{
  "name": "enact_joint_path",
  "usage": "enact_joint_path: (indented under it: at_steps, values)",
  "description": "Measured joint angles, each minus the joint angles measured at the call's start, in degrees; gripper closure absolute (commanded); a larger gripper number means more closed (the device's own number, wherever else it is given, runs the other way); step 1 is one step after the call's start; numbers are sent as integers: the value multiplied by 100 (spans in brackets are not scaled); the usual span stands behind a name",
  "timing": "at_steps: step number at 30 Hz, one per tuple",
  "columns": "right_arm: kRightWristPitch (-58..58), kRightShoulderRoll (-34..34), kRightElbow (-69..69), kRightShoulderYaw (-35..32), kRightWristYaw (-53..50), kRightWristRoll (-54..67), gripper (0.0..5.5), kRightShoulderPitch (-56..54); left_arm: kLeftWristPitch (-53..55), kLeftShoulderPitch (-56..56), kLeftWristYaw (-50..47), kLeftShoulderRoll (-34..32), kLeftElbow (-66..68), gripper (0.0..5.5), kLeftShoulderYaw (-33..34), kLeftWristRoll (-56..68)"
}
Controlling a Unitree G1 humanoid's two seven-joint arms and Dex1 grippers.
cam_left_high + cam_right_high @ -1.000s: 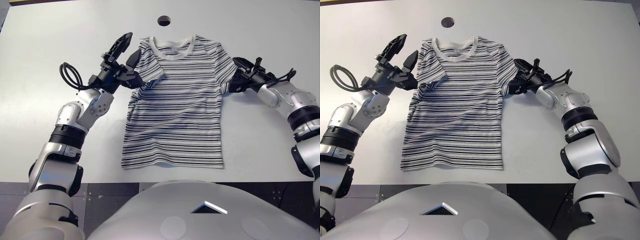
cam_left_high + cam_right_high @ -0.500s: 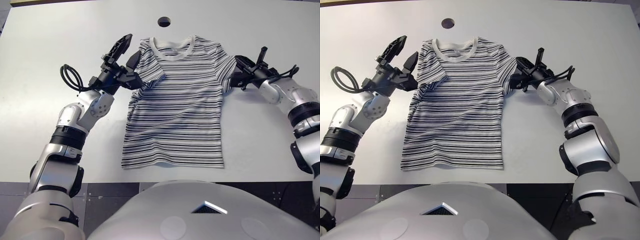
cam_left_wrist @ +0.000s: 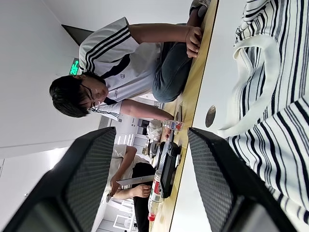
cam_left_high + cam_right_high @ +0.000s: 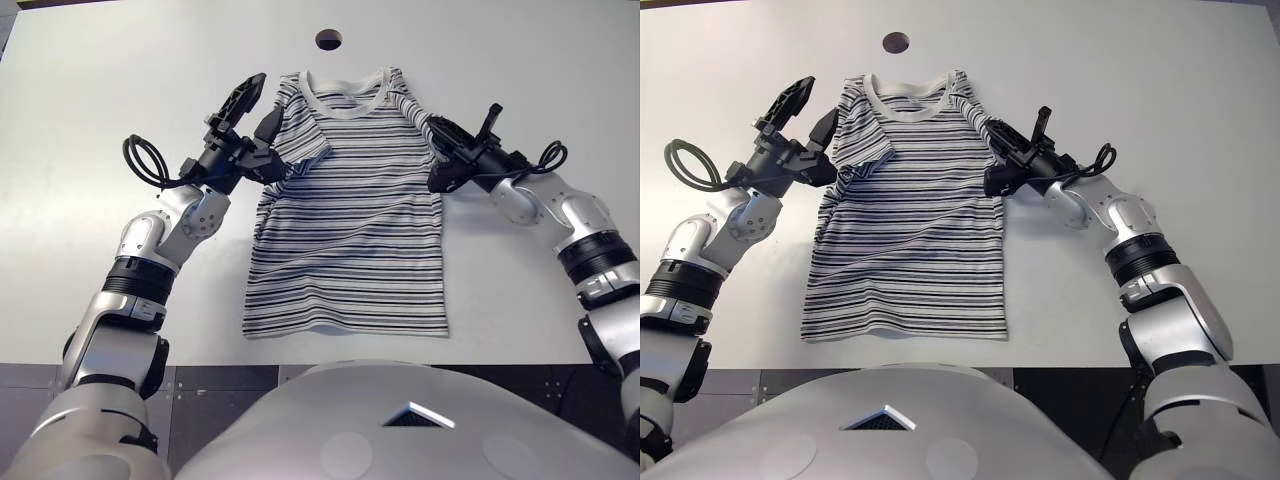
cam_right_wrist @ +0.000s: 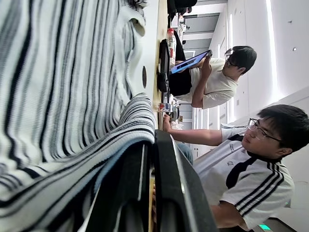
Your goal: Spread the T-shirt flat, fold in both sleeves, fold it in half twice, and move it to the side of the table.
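Here, a striped T-shirt [image 4: 345, 230] lies on a white surface [image 4: 520, 60], with the left end effector [image 4: 268, 90] spread apart beside its left sleeve [image 4: 300, 140] and the right end effector [image 4: 440, 150] clamped on its right sleeve [image 4: 410, 100], held above its chest.

White table [image 4: 100, 60], round hole [image 4: 328, 40], dark tiled floor [image 4: 222, 395].

Both head views look forward and down from over the tabletop's [image 4: 100, 80] near edge, sharing nearly the whole surface and T-shirt [image 4: 350, 220]. The wrist views sit close behind the left claw [image 3: 150, 133] and right claw [image 5: 150, 145], facing low across it toward the far edge.
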State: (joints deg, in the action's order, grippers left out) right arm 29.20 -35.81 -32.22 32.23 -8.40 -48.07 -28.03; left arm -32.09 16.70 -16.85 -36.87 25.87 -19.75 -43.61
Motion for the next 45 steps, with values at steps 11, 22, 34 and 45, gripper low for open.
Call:
enact_joint_path:
  at_steps: [11, 22, 34, 45]
  values:
    - [-121, 593, -215, 228, 275, -241, 517, -230, 16, -90, -4, 102, 87, 272, 3, 20]
    - [-30, 801, -477, 400, 226, -446, 330, -514, -3, -169, -7, 61, 85, 272, 190, 146]
    - [704, -2244, 3527, -1851, 2503, 3476, 209, 2750, -1142, -3893, 1775, -2065, -1944, 272, 2087, 2536]
    - [1161, -3198, 4362, -1518, 4430, 2682, 209, 4211, -1121, -5629, 4436, -3214, -2878, 272, 2197, 2836]
